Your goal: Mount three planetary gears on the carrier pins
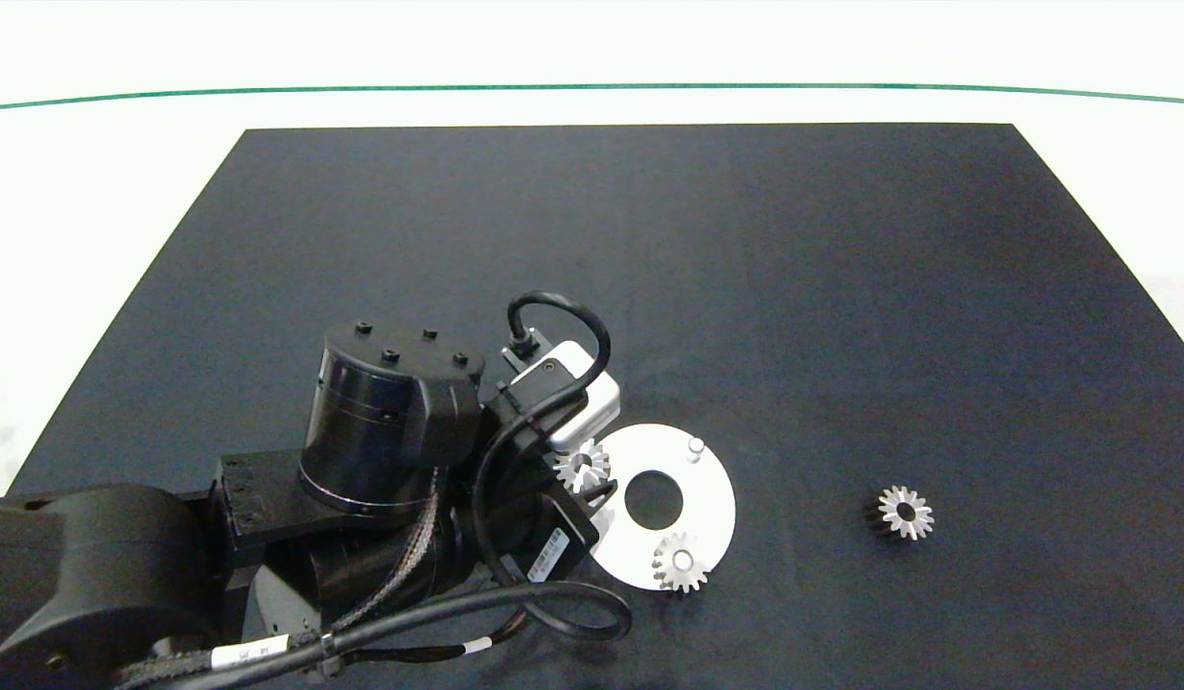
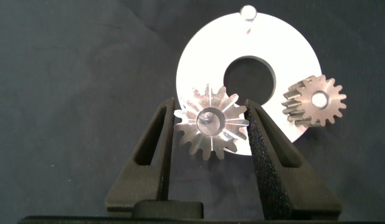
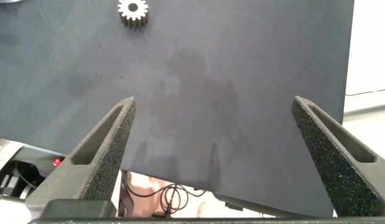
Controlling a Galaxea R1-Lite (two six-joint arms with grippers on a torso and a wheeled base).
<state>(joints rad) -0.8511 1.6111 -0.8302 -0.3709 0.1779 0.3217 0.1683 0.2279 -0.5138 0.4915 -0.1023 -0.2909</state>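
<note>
Planetary gears [image 2: 210, 123]: one clenched in left fingers [image 2: 269, 158], seemingly over pin, right fingers [image 3: 106, 146] released.

Gears [image 2: 210, 123] look like bright metal w/ shiny, glinting tooth faces; the lone gear [image 1: 903, 512] has darker flanks. Disc [image 2: 205, 56] is smooth silvery, prob. metal, slight sheen. Mat [image 1: 649, 259] is matt black, faintly grainy. Left fingers [image 2: 267, 155] have rough foam-like dark pads; arm casing is semi-gloss black.

Head camera overhead; wrist cameras close; all share the mat [image 1: 745, 287].
</note>
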